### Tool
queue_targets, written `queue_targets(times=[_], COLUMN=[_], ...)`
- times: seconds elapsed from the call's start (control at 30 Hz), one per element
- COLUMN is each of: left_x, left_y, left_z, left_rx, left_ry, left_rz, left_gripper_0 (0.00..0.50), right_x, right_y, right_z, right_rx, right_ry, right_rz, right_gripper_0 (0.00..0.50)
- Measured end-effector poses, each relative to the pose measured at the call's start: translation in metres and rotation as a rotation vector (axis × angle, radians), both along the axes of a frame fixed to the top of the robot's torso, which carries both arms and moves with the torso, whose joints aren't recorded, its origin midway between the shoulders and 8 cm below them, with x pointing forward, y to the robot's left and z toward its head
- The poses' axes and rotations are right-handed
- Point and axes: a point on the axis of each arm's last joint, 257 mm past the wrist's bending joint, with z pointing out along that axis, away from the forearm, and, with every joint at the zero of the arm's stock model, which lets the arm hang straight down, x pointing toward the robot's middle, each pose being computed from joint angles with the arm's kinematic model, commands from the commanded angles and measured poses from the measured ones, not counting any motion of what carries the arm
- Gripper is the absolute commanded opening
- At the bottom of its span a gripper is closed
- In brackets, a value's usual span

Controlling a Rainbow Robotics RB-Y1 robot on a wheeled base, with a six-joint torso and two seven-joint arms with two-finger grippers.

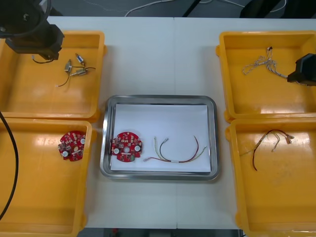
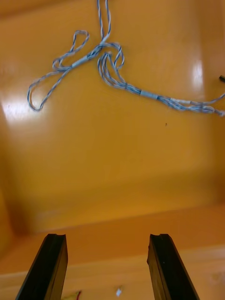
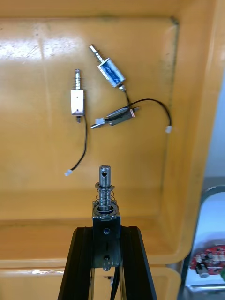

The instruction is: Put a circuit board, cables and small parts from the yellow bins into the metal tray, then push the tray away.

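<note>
My left gripper [image 3: 107, 230] is shut on a small metal part [image 3: 105, 197] with a spring and pin, held above the far left yellow bin [image 3: 42, 154]. Three more small metal parts [image 3: 110, 74] with black leads lie on that bin's floor beyond the fingers. My left arm [image 1: 30, 33] hangs over this bin's far left corner. My right gripper [image 2: 108, 240] is open above the floor of the far right bin [image 1: 256, 98], short of the twisted blue and white cable [image 2: 105, 63]. The metal tray [image 1: 158, 98], white inside, holds a red circuit board [image 1: 127, 146] and a red and yellow cable [image 1: 177, 152].
Another red circuit board [image 1: 72, 145] lies in the near left bin [image 1: 44, 207]. A red and black cable [image 1: 269, 140] lies in the near right bin [image 1: 276, 207]. My right arm [image 1: 304, 69] is at the table's right edge. Bare table runs beyond the tray.
</note>
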Motion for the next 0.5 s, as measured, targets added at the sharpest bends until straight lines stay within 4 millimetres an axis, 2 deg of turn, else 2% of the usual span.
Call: queue_targets(times=[0.27,0.5], left_x=[-0.022,-0.048], left_y=[-0.025,-0.042], left_z=[0.017,0.018], left_rx=[-0.126,-0.172], left_ry=[-0.092,-0.11], left_rz=[0.071,-0.002], left_gripper_0=[0.0,0.0], right_x=[0.051,0.079], right_y=[-0.01,-0.02], right_z=[0.005,0.004], right_rx=[-0.029,-0.098], right_ry=[-0.108,-0.178], right_rz=[-0.013,0.003], right_gripper_0=[0.5,0.5])
